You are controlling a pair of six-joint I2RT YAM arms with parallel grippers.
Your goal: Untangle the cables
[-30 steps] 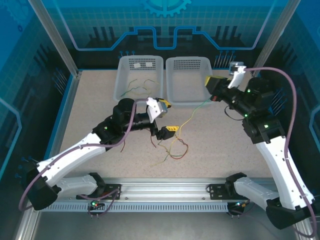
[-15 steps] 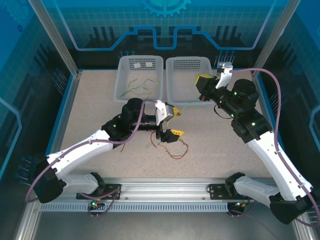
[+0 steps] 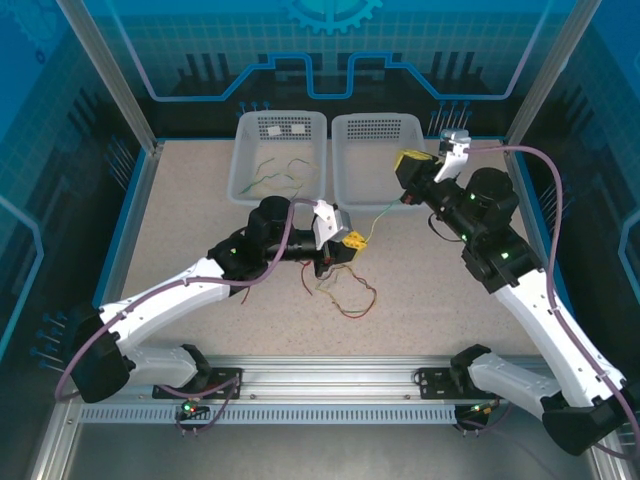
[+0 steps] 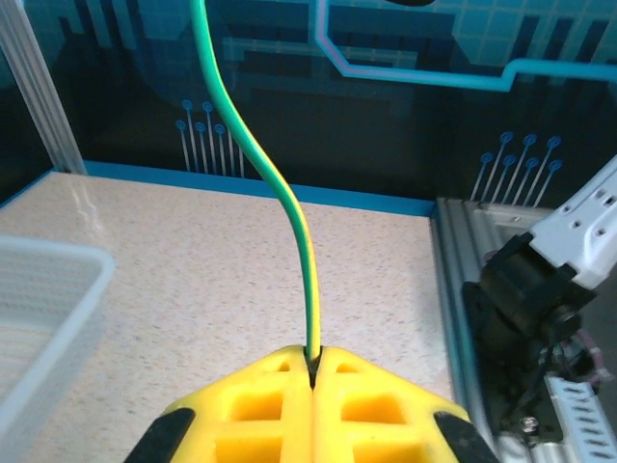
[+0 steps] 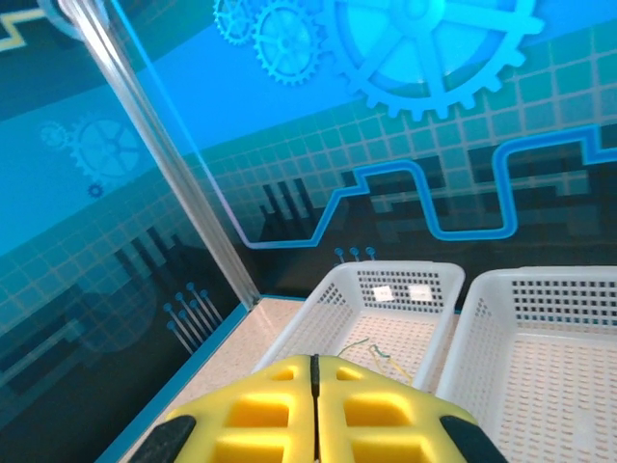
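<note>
One yellow-green cable (image 3: 383,215) is clamped tight in the left hand (image 3: 353,240), curving loosely up toward the right arm. The other cables (image 3: 340,290) lie tangled on the surface (image 3: 200,200) just below that hand. The right hand (image 3: 410,160) has its pads pressed together, over the right basket (image 3: 345,125).

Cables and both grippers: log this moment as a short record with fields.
left gripper: shut on the yellow-green cable
yellow-green cable path: stretches from the left gripper up toward the right gripper
right gripper: shut; whether it grips the cable cannot be told
tangle: red and yellow-green wires in a heap on the table, just in front of the left gripper
left basket: a few loose cables lie inside
</note>
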